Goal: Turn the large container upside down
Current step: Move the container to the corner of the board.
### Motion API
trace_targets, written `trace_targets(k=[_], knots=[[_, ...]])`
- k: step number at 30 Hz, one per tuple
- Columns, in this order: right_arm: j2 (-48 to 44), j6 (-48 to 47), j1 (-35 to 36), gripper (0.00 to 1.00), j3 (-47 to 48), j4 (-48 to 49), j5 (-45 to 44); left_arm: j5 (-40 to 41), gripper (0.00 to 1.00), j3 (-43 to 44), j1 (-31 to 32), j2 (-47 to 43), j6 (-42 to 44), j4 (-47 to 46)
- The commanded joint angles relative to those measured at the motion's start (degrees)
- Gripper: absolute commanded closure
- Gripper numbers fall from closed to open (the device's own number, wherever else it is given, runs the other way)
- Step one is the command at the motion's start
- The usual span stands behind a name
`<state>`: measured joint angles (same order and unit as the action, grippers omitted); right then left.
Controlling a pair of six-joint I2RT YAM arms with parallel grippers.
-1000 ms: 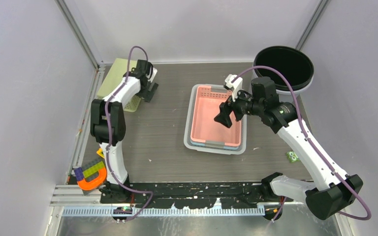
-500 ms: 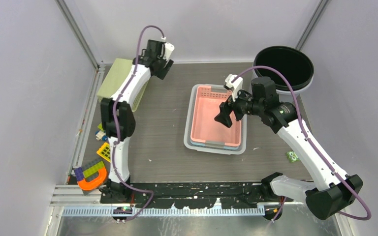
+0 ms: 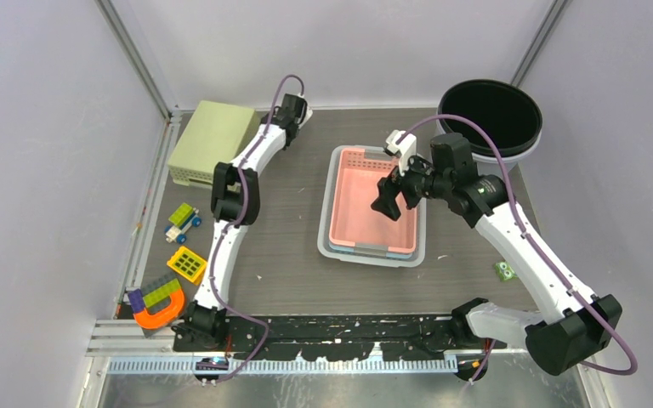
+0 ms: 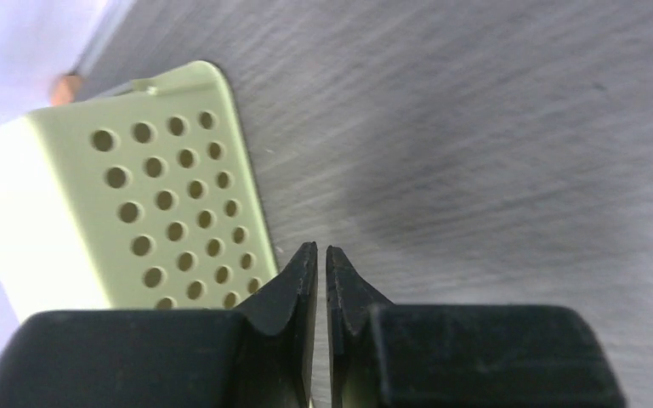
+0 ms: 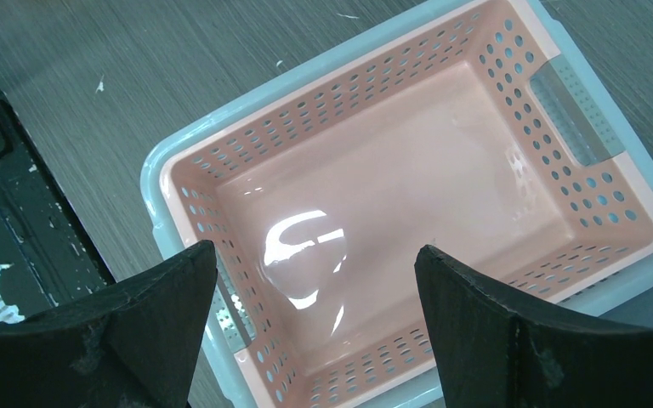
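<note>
The large container (image 3: 211,136), pale green with perforated walls, lies at the back left with its solid base facing up. The left wrist view shows one perforated wall of the container (image 4: 157,212). My left gripper (image 3: 292,110) is just right of it near the back wall, clear of it. Its jaws (image 4: 321,249) are shut with nothing between them. My right gripper (image 3: 388,200) hangs open over the pink basket (image 3: 372,204), empty, and from the right wrist its fingertips (image 5: 315,248) frame the basket's floor (image 5: 391,170).
The pink basket sits nested in a pale blue tray (image 3: 327,242) at the table's middle. A black round tub (image 3: 489,115) stands at the back right. Toy blocks (image 3: 183,223) and an orange-purple piece (image 3: 157,302) lie at the near left. A small green object (image 3: 504,270) lies at the right.
My left gripper has left the green container, swung right toward the back wall and closed. The container now lies flat, base up. The right arm has barely moved.
</note>
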<state>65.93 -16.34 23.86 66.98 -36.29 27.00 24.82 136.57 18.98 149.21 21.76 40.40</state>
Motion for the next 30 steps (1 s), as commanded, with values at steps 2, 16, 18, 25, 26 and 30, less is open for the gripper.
trace_targets(k=[2, 16, 18, 25, 26, 30], knots=[[0.7, -1.0, -0.3, 0.1, -0.1, 2.2, -0.6, 10.7, 0.91, 2.8, -1.0, 1.5, 7.1, -11.4], [1.8, -0.8, -0.4, 0.1, -0.1, 2.2, -0.7, 16.9, 0.88, 3.1, -3.6, 5.8, 15.8, -27.3], [1.9, -0.9, -0.5, 0.1, -0.1, 2.2, -0.7, 18.1, 0.87, 4.1, -3.8, 7.0, 18.2, -29.7], [2.1, -0.7, -0.7, 0.1, -0.2, 2.2, -0.7, 18.7, 0.87, 6.1, -4.6, 10.0, 23.4, -36.2], [2.2, -0.8, -0.7, 0.1, -0.2, 2.2, -0.7, 18.5, 0.86, 6.1, -4.6, 10.2, 24.1, -37.0], [2.7, -0.8, -0.7, 0.1, -0.1, 2.2, -0.7, 18.2, 0.86, 6.8, -4.5, 10.9, 26.0, -39.4]])
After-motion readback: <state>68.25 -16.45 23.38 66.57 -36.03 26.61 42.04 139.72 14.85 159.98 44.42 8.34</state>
